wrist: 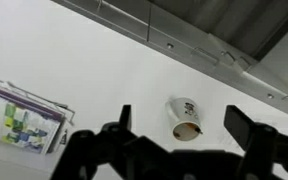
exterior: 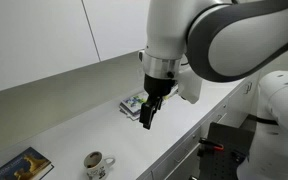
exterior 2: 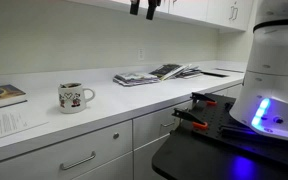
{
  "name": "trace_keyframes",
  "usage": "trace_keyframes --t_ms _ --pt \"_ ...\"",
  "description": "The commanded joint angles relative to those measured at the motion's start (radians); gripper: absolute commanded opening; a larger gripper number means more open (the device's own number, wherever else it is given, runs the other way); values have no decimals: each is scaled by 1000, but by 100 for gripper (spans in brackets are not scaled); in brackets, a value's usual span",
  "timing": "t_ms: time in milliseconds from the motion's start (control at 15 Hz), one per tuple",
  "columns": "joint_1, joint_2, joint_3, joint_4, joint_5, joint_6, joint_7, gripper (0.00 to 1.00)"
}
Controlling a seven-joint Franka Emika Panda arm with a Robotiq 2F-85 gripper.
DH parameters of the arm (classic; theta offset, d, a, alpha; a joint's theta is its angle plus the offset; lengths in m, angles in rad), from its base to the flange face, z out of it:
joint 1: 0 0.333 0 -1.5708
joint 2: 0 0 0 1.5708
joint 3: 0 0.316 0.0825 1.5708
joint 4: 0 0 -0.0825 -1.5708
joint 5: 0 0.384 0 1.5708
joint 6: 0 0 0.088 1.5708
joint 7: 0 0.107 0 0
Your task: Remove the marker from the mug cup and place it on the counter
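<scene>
Marker: not to be made out for sure in any view; too thin and small to tell from the dark inside of the mug [exterior: 97, 163]. Stands upright, that mug, on the white tabletop [exterior: 74, 125] near its front edge, with dark markings on its white wall. Shows again in an exterior view as the mug [exterior 2: 74, 97] with its handle turned toward the magazines [exterior 2: 154, 73]. Appears in the wrist view as the mug [wrist: 184, 118] far below, brown inside facing the camera, framed between the two dark fingers [wrist: 124, 120].

Tool [exterior: 147, 121] high above the tabletop, pointing down, well apart from the mug and nearer the wall. Fingers spread wide, gripping nothing. Reaches in only at the top edge in an exterior view, as the tool [exterior 2: 143, 9], well above the mug and off to its side.

Book [exterior: 24, 165] flat on the tabletop near the mug, toward one end. Sheet of paper [exterior 2: 4, 125] just in front of it. Magazines fanned out by the wall, beyond the tool, and at the edge of the wrist view too [wrist: 19, 115]. Wall cabinets [exterior: 44, 40] above, drawers [exterior 2: 79, 160] under the tabletop. Red-handled clamps [exterior 2: 189, 118] on a dark stand beside the white robot base [exterior 2: 274, 70].
</scene>
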State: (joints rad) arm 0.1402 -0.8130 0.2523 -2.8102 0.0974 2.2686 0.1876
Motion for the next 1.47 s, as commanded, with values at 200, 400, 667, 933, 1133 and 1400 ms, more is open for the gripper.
trace_keyframes --t_ms 200,400,667,933,1133,1400 --pt "10 10 -11 -11 -11 -2 8 100" --pt "10 10 -11 -11 -11 -2 8 100" --pt "-59 88 62 27 1 42 215 100" --pt "-155 310 144 80 -17 187 448 100" --pt "-252 503 193 151 -70 283 629 100" --pt "-273 713 153 290 -191 265 897 100"
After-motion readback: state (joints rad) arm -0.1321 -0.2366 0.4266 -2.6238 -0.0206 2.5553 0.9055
